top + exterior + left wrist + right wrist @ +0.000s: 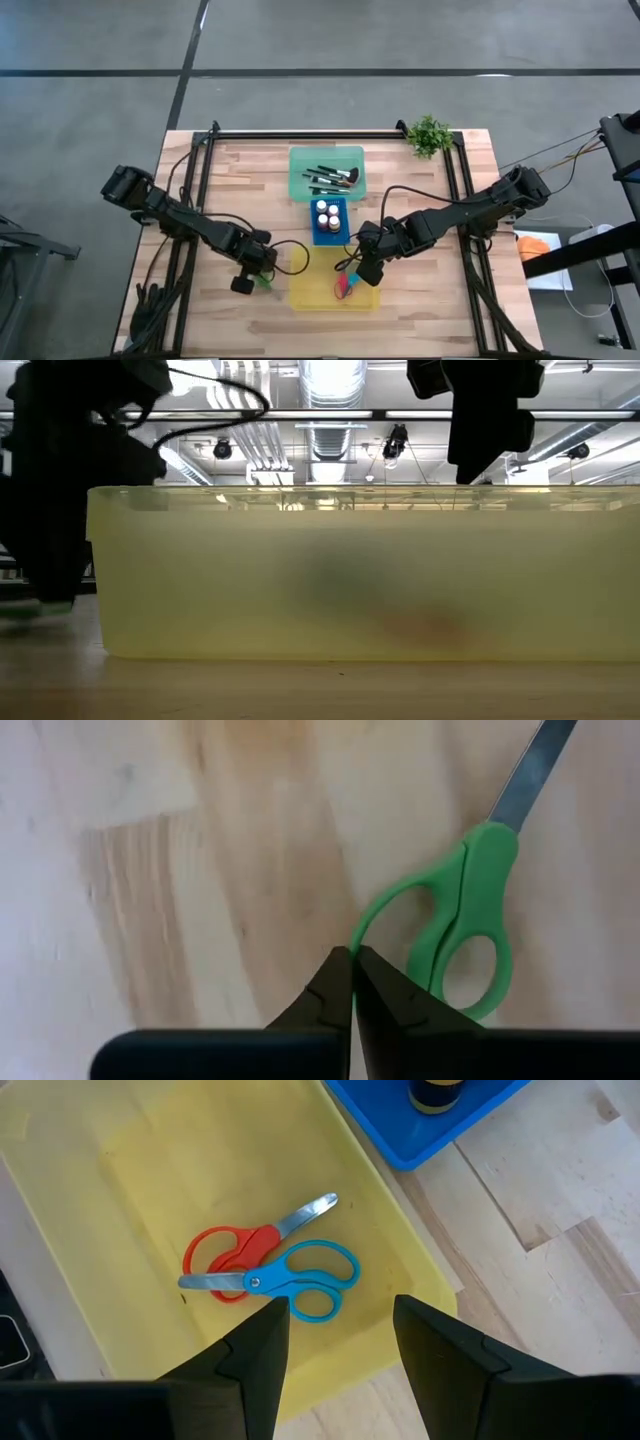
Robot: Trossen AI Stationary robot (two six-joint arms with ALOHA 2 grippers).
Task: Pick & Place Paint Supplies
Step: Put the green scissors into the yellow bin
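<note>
Green-handled scissors [470, 910] hang from my left gripper slightly above the wooden table, just left of the yellow tray [310, 295]. My left gripper [262, 280] points down over them and is shut at their handle. Red scissors [225, 1250] and blue scissors [300, 1280] lie crossed on the floor of the yellow tray [100, 1160]. My right gripper [340, 1330] hangs open above that tray's right part, clear of both pairs. My left gripper has closed on the rim of the green scissors' larger handle loop [362, 925]. One finger stands over the inside of the loop [400, 995] and the other outside it. The fingers come from above; their tips hide the contact itself. The scissors are held slightly off the table.
A green tray [298, 160] with black-handled brushes sits at the far middle, and a blue tray [330, 238] with white-capped bottles lies between it and the yellow tray. A small plant [430, 135] stands at the far right corner. Black cables trail across the wood.
</note>
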